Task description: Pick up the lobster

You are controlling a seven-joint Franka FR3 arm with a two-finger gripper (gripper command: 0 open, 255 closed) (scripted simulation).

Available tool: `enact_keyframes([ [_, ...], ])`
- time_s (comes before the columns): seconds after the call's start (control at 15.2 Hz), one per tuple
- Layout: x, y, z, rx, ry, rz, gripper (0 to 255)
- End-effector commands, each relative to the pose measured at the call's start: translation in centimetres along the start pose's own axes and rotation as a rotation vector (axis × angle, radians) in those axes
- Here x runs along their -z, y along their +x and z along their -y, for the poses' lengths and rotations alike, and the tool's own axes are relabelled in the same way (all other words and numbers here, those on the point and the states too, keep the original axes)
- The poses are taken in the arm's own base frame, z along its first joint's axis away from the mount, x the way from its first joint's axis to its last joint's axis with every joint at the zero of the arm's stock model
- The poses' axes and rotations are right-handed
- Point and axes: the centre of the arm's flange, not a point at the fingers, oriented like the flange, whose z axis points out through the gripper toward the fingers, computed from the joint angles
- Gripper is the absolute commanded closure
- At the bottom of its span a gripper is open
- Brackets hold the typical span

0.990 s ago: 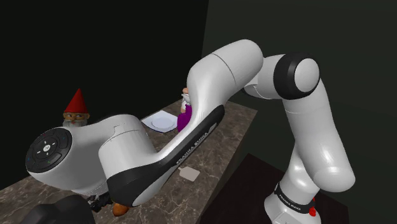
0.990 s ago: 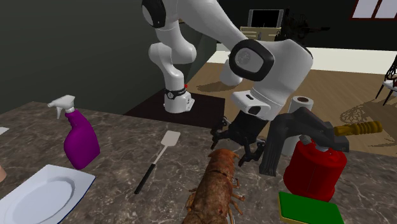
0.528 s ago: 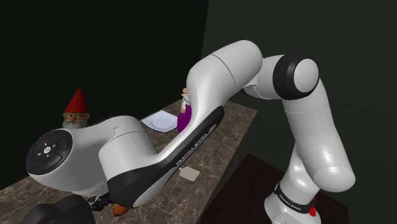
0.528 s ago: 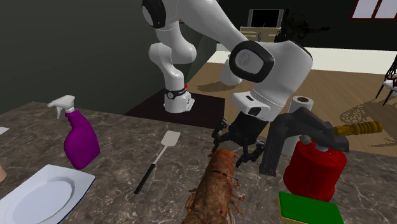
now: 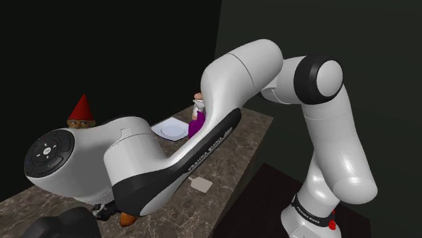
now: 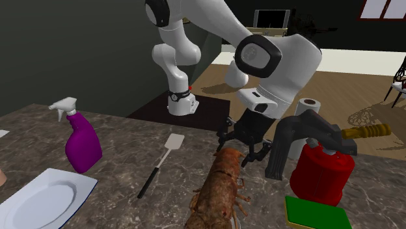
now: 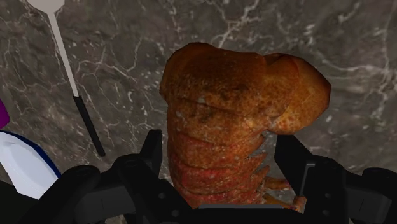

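Over dark veined counter (image 7: 356, 57) | jaws clamped on lobster (image 7: 219, 121) | orange-brown, segmented, speckled shell

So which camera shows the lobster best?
The wrist view: the lobster sits close up, its orange-brown shell clasped by the gripper. The second exterior view shows most of its length, from farther off; the shoulder view gives perhaps an orange sliver beneath the arm.

Purple spray bottle (image 6: 83, 146), white plate (image 6: 45, 202), spatula (image 6: 159, 166), red extinguisher (image 6: 322, 174), garden gnome (image 5: 82, 109)

The hand (image 6: 239, 147) has risen, tilting the lobster (image 6: 218, 188) upward.
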Motion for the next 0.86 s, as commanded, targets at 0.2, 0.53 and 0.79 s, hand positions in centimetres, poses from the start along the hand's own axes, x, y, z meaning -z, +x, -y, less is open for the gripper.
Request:
enact_keyframes([
  [0.2,2.4,0.6,-1.0,0.0,0.001,-0.001,255],
  [0.53,4.8,1.1,-2.0,0.0,0.001,-0.001,255],
  [0.79,5.8,1.3,-2.5,0.0,0.001,-0.001,255],
])
